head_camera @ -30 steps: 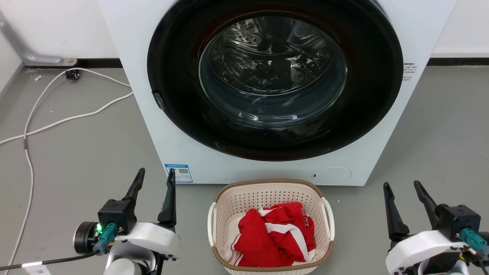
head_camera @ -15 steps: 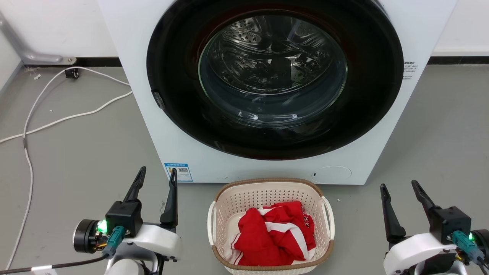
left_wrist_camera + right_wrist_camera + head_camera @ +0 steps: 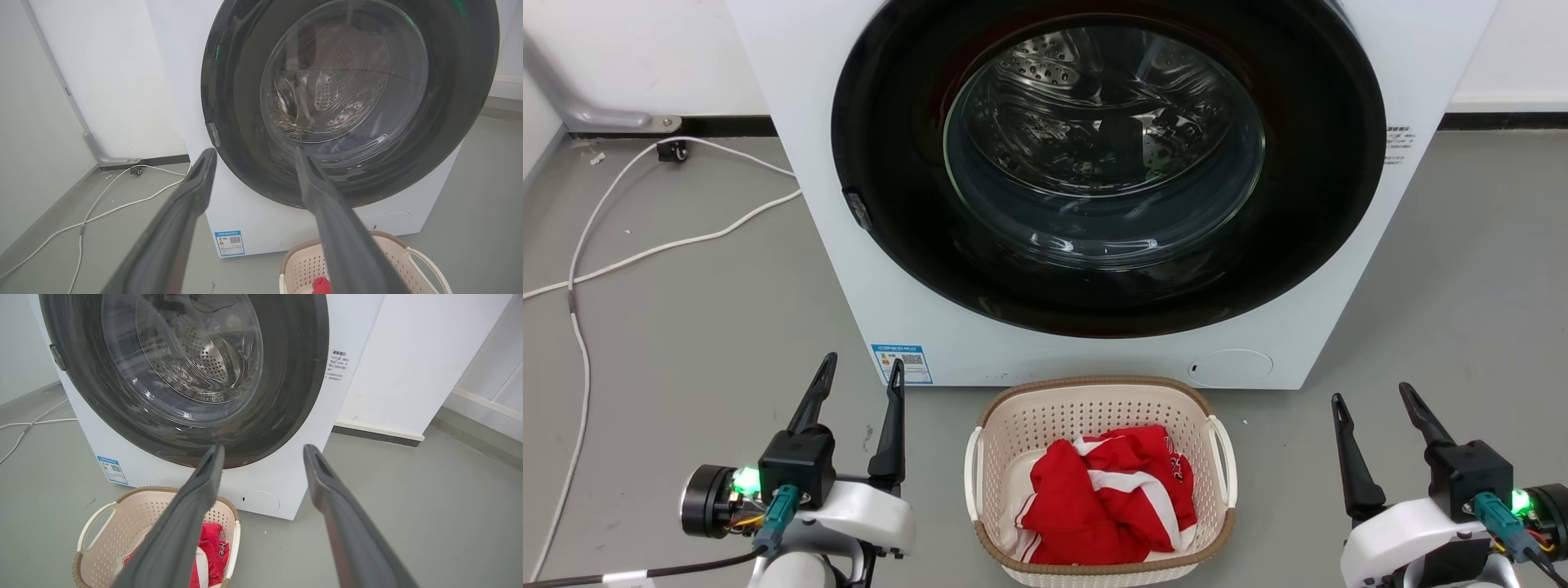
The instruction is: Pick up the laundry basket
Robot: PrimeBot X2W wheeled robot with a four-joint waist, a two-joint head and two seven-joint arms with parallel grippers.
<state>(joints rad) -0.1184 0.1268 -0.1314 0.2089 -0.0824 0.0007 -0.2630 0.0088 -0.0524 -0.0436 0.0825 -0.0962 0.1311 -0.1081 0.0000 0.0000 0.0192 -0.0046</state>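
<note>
The laundry basket [image 3: 1005, 457], cream with perforated walls, a brown rim and white side handles, stands on the grey floor right in front of the washing machine. A red and white garment [image 3: 1107, 494] lies inside it. My left gripper [image 3: 862, 371] is open, off to the basket's left and apart from it. My right gripper [image 3: 1372, 396] is open too, off to the basket's right. The basket [image 3: 392, 253] peeks past the left gripper [image 3: 253, 155] in the left wrist view. In the right wrist view the basket [image 3: 122, 522] lies low and left of the right gripper [image 3: 263, 451].
A large white washing machine [image 3: 800, 155] with a dark round glass door [image 3: 1107, 155] stands just behind the basket. White cables [image 3: 629, 245] trail over the floor at the left. A white wall [image 3: 412, 363] and skirting run behind on the right.
The head camera has tilted slightly, so the whole scene sits a little higher. Both grippers stay open, the left drifting slightly right and the right slightly left and down in view. The basket rests as before.
</note>
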